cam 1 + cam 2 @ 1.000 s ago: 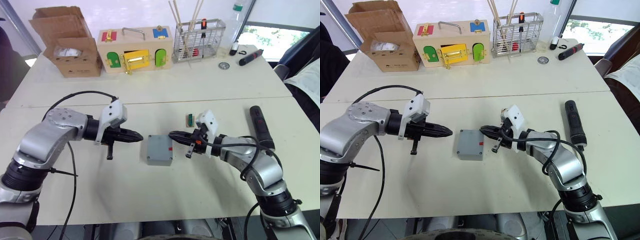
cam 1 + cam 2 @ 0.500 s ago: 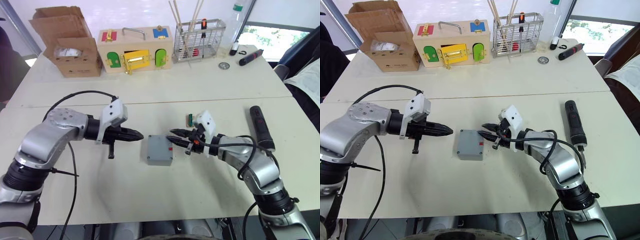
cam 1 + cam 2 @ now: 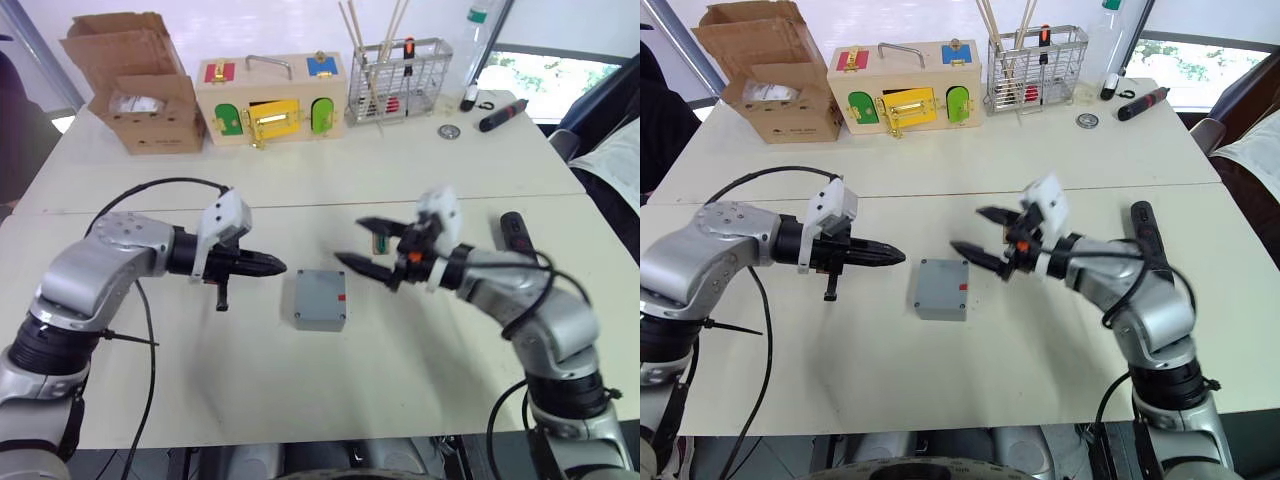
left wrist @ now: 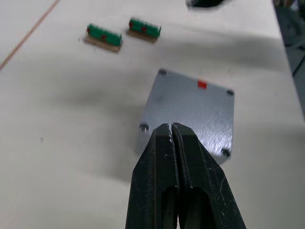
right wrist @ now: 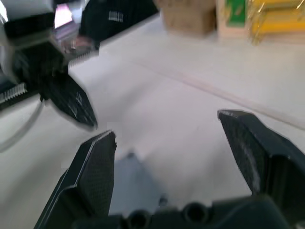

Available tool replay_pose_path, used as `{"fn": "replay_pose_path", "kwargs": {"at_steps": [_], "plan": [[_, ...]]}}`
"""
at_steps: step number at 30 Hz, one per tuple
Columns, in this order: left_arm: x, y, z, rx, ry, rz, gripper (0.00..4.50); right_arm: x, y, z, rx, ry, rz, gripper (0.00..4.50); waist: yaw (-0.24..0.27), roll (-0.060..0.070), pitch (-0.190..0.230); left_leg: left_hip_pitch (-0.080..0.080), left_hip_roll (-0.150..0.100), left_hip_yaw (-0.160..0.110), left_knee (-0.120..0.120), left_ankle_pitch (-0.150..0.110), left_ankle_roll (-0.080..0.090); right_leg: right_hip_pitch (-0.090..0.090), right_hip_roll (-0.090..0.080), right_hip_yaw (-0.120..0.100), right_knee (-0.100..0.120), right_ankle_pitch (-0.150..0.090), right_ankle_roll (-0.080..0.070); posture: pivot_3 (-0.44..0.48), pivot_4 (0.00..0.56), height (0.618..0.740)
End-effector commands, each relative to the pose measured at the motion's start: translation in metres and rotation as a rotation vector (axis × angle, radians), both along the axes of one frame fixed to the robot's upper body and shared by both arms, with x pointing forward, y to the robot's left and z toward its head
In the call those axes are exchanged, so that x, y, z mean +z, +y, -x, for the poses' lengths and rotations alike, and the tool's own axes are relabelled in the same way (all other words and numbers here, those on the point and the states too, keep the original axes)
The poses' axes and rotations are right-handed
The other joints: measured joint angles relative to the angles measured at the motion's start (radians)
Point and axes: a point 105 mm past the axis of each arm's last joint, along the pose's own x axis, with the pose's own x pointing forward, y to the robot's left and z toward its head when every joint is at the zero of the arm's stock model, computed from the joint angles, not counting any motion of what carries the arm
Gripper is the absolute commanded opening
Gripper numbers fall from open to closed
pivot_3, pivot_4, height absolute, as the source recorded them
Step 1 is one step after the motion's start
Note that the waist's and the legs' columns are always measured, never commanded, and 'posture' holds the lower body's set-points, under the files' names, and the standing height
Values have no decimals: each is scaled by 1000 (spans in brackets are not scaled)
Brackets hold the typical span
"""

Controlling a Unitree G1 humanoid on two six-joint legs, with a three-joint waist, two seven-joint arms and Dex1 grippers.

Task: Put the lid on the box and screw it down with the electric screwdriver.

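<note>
Two claws flank the small square grey plastic box (image 3: 320,299), which sits on the white table (image 3: 300,390) with the flat grey lid (image 4: 190,112) on top, red mark on its right-hand edge; left claw (image 3: 277,267) pinched closed, empty, tip near the box's left side; right claw (image 3: 364,244) spread wide, empty, raised beside the box's right side; thick dark cylindrical electric screwdriver (image 3: 521,250) lies on the table behind the right arm; two small green blocks (image 4: 123,31) lie beyond the box.
</note>
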Motion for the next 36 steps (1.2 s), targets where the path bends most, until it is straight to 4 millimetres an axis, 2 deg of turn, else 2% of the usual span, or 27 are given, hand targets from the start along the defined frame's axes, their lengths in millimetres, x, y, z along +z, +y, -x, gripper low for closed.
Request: {"fn": "replay_pose_path", "kwargs": {"at_steps": [1, 7, 10, 13, 15, 16, 17, 20, 25, 32, 36], "plan": [[12, -7, 5, -37, -29, 40, 0, 34, -36, 3, -77, -33, -28, 4424, 3, 0, 0, 0, 0, 0, 0, 0, 0, 0, 0, 0, 0, 0, 0, 0, 150, 740], [5, -19, 9, -59, -15, 81, 0, 54, -114, -3, -340, 55, 120, 4466, 15, 0, 0, 0, -1, 1, 0, 0, 1, 0, 0, 0, -1, 0, 0, 0, 150, 740], [5, -25, 11, -82, -22, 108, 0, 42, -154, 0, -464, 226, 239, 4466, 24, 0, 0, 0, 0, 1, 0, 0, 1, 0, 0, 1, -1, 0, 0, 0, 150, 740], [-2, -30, 12, -92, -41, 96, 0, 14, -191, 16, -562, 542, 299, 4466, 23, 0, 0, 0, 0, 2, 0, -1, 2, 1, 0, 1, -2, 0, 0, 0, 150, 740], [-1, -34, 14, -104, -55, 102, 0, 6, -188, 35, -475, 819, 168, 4466, 22, 0, 0, 0, 0, 2, 0, -1, 2, 1, 0, 1, -3, 0, 0, 0, 150, 740], [1, -36, 15, -111, -56, 117, 0, 11, -180, 44, -374, 894, 90, 4466, 22, 0, 0, 0, 0, 3, 0, -1, 2, 1, 0, 2, -3, 0, 0, 0, 150, 740], [1, -37, 15, -113, -57, 129, 0, 8, -186, 41, -415, 915, 81, 4466, 20, 0, 0, 1, 0, 3, 0, -1, 2, 1, 0, 2, -3, 0, 0, 0, 150, 740], [-5, -38, 14, -106, -64, 134, 0, -16, -221, 23, -671, 928, 192, 4466, 15, 0, 0, 2, 1, 4, 0, -1, 2, 1, 1, 3, -2, 0, 0, 0, 150, 740], [-9, -46, 25, -119, -57, 158, 0, -44, -250, 22, -784, 997, 326, 4466, 24, 0, 0, 1, 1, 4, 0, -1, 2, 1, 1, 3, -3, 0, 0, 0, 150, 740], [-13, -46, 28, -75, -46, 169, 0, -56, -259, -1, -801, 1001, 409, 4466, 17, 1, 0, 1, 1, 4, 0, -1, 2, 0, 1, 3, -4, 0, 0, 0, 150, 740], [-14, -44, 29, -49, -41, 169, 0, -65, -257, -6, -771, 1031, 448, 4466, 24, 1, 0, 0, 1, 4, -1, -1, 2, 0, 0, 3, -4, 0, 0, 0, 150, 740]]}}
